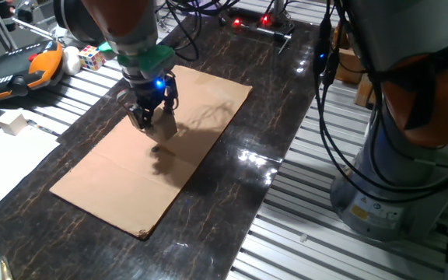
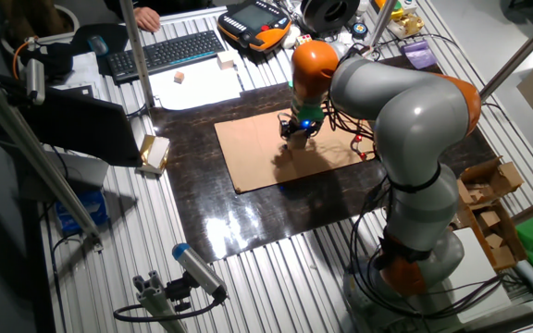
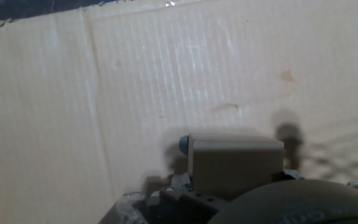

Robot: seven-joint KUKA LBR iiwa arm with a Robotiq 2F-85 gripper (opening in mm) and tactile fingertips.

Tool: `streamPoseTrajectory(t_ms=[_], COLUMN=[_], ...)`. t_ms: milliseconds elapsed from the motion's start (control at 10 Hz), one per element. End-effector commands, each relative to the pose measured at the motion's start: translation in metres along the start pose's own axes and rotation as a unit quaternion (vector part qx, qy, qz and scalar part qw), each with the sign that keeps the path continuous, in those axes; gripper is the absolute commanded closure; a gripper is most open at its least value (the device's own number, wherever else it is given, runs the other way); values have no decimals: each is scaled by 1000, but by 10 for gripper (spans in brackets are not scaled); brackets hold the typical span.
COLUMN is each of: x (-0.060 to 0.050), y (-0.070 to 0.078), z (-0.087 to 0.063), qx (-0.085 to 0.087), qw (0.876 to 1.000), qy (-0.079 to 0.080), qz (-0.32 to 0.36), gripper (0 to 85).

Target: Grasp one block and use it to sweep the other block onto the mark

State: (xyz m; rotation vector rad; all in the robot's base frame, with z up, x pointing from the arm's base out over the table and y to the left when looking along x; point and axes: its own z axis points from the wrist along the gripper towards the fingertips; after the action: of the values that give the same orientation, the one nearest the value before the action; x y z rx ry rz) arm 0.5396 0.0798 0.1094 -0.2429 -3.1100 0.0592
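Note:
My gripper stands low over the brown cardboard, near its far half, and looks shut on the tan wooden cube. In the hand view the cube fills the lower middle, just ahead of the gripper body at the bottom edge. The dark grey round mark peeks out at the cube's upper left corner, mostly hidden by it. I cannot make out a second block apart from this cube. The other fixed view shows my gripper above the cardboard.
A Rubik's cube and an orange teach pendant lie at the far left off the cardboard. A small pale block rests on white paper. The arm's base and cables stand at the right. A keyboard lies behind.

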Motion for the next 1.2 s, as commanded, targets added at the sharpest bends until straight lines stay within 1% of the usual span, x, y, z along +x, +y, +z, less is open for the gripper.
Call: streamPoseTrajectory(t_ms=[0, 100, 200, 300, 400, 600, 700, 800, 900, 1000, 1100], x=[0, 0, 0, 0, 0, 0, 0, -2, -3, -3, -3], y=[0, 0, 0, 0, 0, 0, 3, 7, 10, 12, 12], z=[0, 0, 0, 0, 0, 0, 3, 4, 4, 4, 4], qx=[4, 11, 5, -19, 5, -2, -4, -1, 0, 4, 4], qw=[1000, 999, 997, 996, 998, 998, 999, 999, 999, 999, 999], qy=[1, 8, 31, 44, 27, 19, 13, 8, 8, 6, 6], qz=[-14, -42, -73, -72, -62, -51, -49, -49, -47, -46, -45], gripper=[840, 833, 843, 843, 843, 843, 843, 843, 843, 840, 840])
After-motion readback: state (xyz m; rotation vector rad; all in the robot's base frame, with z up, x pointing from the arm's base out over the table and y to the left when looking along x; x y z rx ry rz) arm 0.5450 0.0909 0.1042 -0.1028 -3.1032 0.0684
